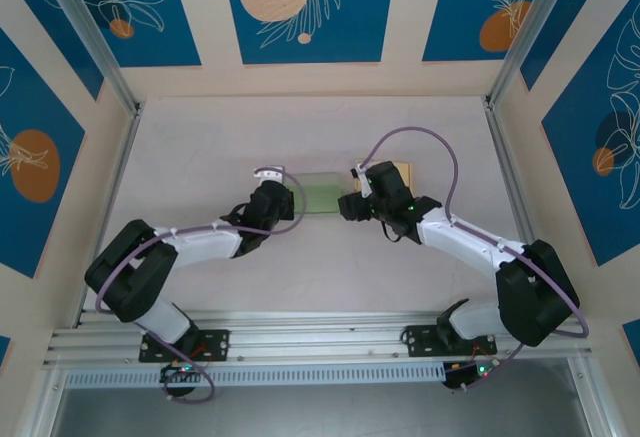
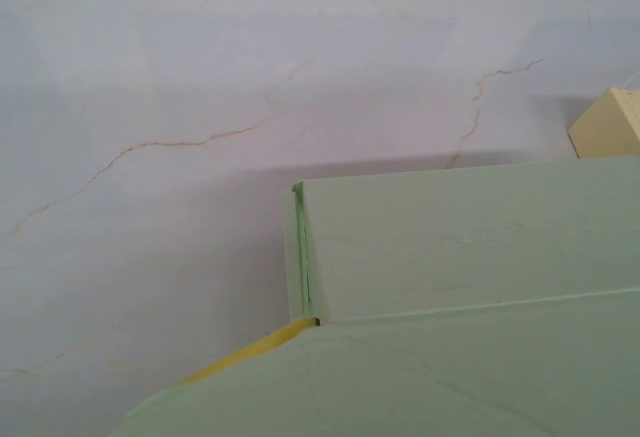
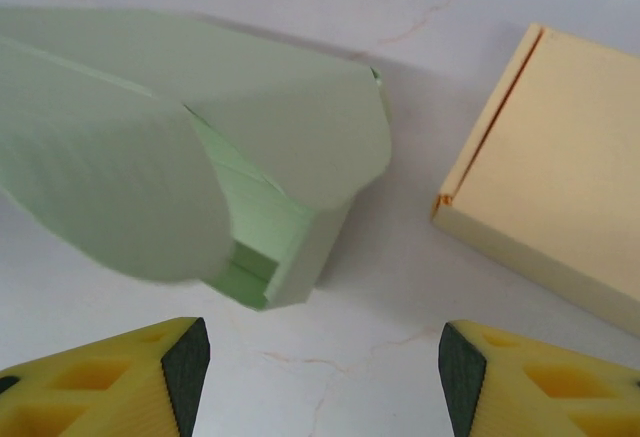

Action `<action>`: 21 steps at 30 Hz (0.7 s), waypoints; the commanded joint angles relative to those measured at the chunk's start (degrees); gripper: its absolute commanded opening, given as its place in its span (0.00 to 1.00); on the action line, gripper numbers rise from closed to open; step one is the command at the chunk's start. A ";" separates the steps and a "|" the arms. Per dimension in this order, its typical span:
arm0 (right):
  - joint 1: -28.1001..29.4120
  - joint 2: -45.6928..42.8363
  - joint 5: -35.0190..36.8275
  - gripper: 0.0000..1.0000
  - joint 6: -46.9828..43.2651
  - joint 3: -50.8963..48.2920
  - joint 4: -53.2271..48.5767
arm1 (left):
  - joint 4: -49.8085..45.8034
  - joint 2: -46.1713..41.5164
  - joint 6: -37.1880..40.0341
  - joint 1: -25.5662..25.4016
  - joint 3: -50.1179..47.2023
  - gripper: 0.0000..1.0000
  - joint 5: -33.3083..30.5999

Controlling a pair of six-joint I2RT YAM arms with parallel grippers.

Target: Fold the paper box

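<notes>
Right hand (image 1: 349,205) stands with its fingers apart, nothing between them. Its two yellow fingertips (image 3: 150,372) frame bare bench (image 3: 380,307). The open end of the green paper box (image 3: 250,127) is just ahead of them, not touching.

The green paper box lies on the bench near centre, between the two hands, long axis running left to right. At its right end two rounded flaps are raised and overlap loosely, and an inner side wall shows beneath them.

Left hand (image 1: 283,200) is at the box's left end, fingers together. In its wrist view a green panel lies across the foreground, with a thin yellow edge (image 2: 250,345) showing under it. Cannot tell whether paper is pinched between the fingers.

One pale yellow box (image 3: 560,157), closed and flat, rests on the bench near the green box's right end, on the far side, apart from it.
</notes>
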 commanded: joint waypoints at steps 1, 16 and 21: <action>-1.23 -0.54 -2.18 0.65 -2.09 -2.12 6.72 | -7.45 -1.85 -0.77 -0.04 2.79 0.00 1.21; -1.40 10.95 -4.86 0.41 -3.96 5.55 12.02 | -15.91 -3.70 -1.36 1.47 6.66 0.00 2.64; -1.46 13.17 -6.37 0.39 -4.73 7.76 12.94 | -16.43 -3.52 -1.14 1.66 7.15 0.00 3.31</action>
